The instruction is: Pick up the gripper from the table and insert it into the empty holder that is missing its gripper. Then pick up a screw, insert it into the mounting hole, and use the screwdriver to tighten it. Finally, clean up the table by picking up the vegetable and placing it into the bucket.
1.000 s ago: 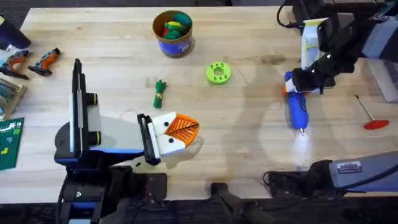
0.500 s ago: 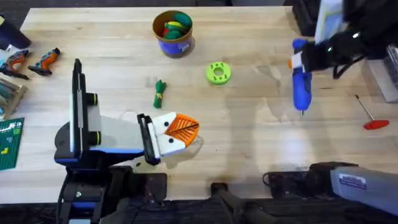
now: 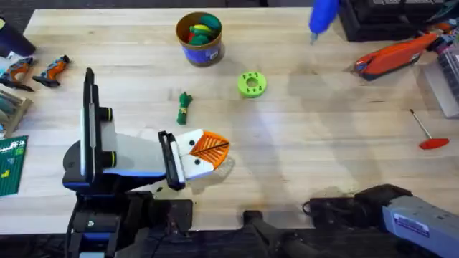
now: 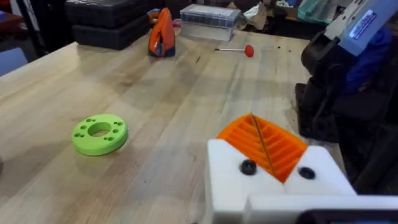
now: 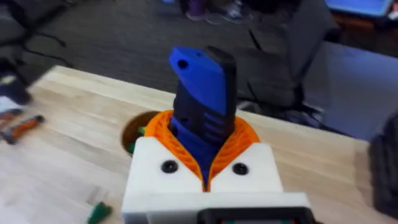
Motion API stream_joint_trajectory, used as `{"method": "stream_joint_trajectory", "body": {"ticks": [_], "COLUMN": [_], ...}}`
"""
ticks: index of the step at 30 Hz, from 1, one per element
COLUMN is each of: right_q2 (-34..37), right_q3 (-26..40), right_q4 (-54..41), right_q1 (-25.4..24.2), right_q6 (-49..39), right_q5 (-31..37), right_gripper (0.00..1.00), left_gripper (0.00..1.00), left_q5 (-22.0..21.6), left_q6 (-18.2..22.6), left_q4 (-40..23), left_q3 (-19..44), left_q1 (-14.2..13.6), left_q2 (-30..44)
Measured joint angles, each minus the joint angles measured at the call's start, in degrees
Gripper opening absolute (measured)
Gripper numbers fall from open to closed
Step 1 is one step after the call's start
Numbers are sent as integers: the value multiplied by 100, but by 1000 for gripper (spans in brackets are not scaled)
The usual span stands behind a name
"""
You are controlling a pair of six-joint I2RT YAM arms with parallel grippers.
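**Inspector:** Requesting state of both claws and the position of the tool.

**Assessor:** Recording the right claw (image 5: 205, 146) clamped on the blue screwdriver (image 5: 202, 81), gripped low on the body between orange ribbed pads (image 5: 239, 140). Placing the screwdriver high over the far edge of the tabletop (image 3: 301, 143) in the overhead view, right of centre. Recording the left claw (image 4: 261, 140) with pads together on nothing, resting low over the near-left tabletop.

**Inspector:** Requesting the relation that governs the next move.

**Assessor:** Judging the tightening step to be in hand. Locating the white holder (image 4: 273, 186) on the left claw, well apart from the screwdriver, toward the near left. Noting the tool's long axis standing out of the right claw, away from its wrist. Expecting a reach across the middle and a re-aim of the tip toward the two dark fastener spots (image 4: 247, 167) on the bracket face. Unable to tell whether a screw sits in either one.

**Inspector:** Requesting materials and the remaining items.

**Assessor:** Noting a chunky, smooth plastic screwdriver body, hard white angular brackets, ridged orange pads and pale wood-grain boards. Locating the vegetable (image 3: 184, 107), slim, dark green and knobbly, flat on the tabletop, long axis running near to far, between the left claw and the bucket (image 3: 199, 37). Rating the left arm nearer to it. Noting the round blue bucket with its tan rim already holding coloured pieces, and a lime-green perforated disc (image 3: 251, 84) apart to the right.
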Motion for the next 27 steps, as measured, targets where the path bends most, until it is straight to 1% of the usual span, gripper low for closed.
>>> {"method": "stream_joint_trajectory", "body": {"ticks": [3,11,16,18,19,20,25,27], "right_q2": [-111,-141,-68,-68,-53,-24,82,82], "right_q3": [4,4,-169,-406,-950,-1159,-1957,-2222], "right_q4": [317,979,2125,2584,3430,3819,5299,5720], "right_q1": [226,648,775,801,803,799,803,803], "right_q6": [192,866,1259,1458,1706,1802,2332,2516], "right_q5": [-223,-491,-897,-1011,-1279,-1420,-2031,-2252], "right_gripper": [26,26,26,26,26,26,26,26], "left_gripper": [14,14,14,14,14,14,14,14], "left_q5": [0,2,0,0,0,2,2,0], "left_q6": [2,2,1,2,0,2,2,0], "left_q4": [0,0,0,0,0,-2,0,0], "left_q3": [-2,-2,-1,0,0,0,-1,-2], "left_q1": [0,0,0,0,0,0,0,0], "left_q2": [0,0,0,0,0,0,0,0]}}
